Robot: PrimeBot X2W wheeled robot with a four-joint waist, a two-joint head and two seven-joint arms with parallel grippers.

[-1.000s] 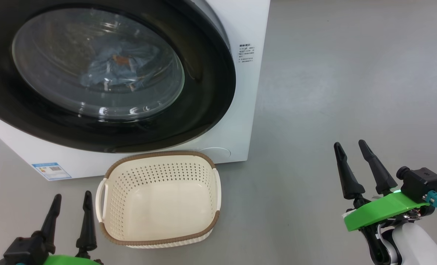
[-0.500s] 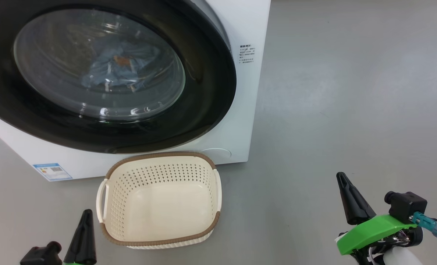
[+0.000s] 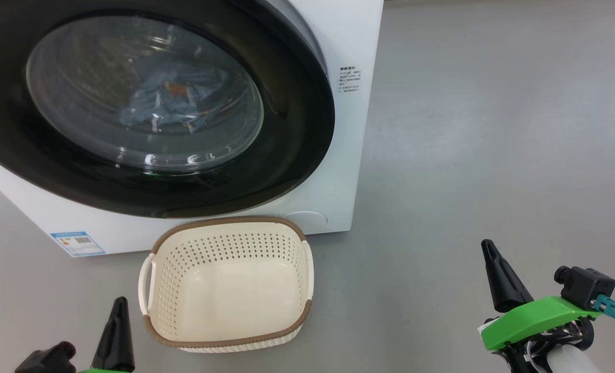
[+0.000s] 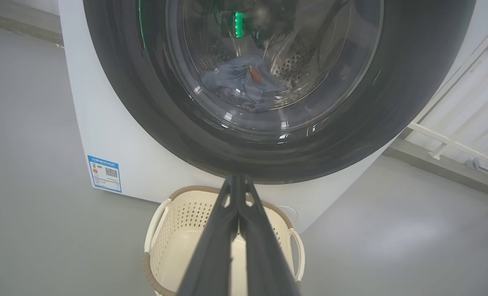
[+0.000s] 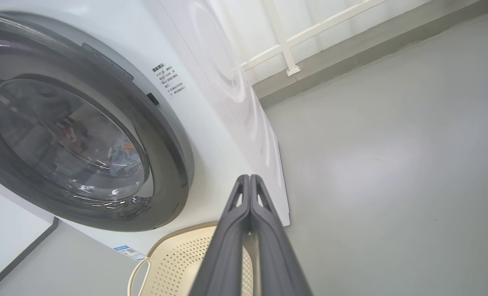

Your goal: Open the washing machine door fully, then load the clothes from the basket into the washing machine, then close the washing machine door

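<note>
1. Since a second ago both claws have closed and sunk lower in the head view. The left claw (image 3: 119,311) and the right claw (image 3: 494,259) were spread then. Now each has its two dark fingers pressed together into a single wedge, pinching nothing.
2. Just to the right of the left claw stands the basket (image 3: 230,221), upright on the grey floor (image 3: 494,129). Its cream bottom is in plain view, and the claw's tip is beside its near-left corner, not touching it.
3. Ahead of both claws, past the basket, is the washing machine (image 3: 362,41). The basket's far rim lies close against the machine's white front.
4. The washing machine door (image 3: 302,129) sits shut against that front, with its black rim above the basket.
5. Behind the door's glass the clothes (image 3: 175,101) lie in the drum as a light-blue heap with an orange patch.
6. Ahead and slightly left of the left claw, a blue label (image 3: 77,243) is stuck low on the machine.
7. The right claw hangs over bare floor, well to the right of the basket and the machine's corner.
</note>
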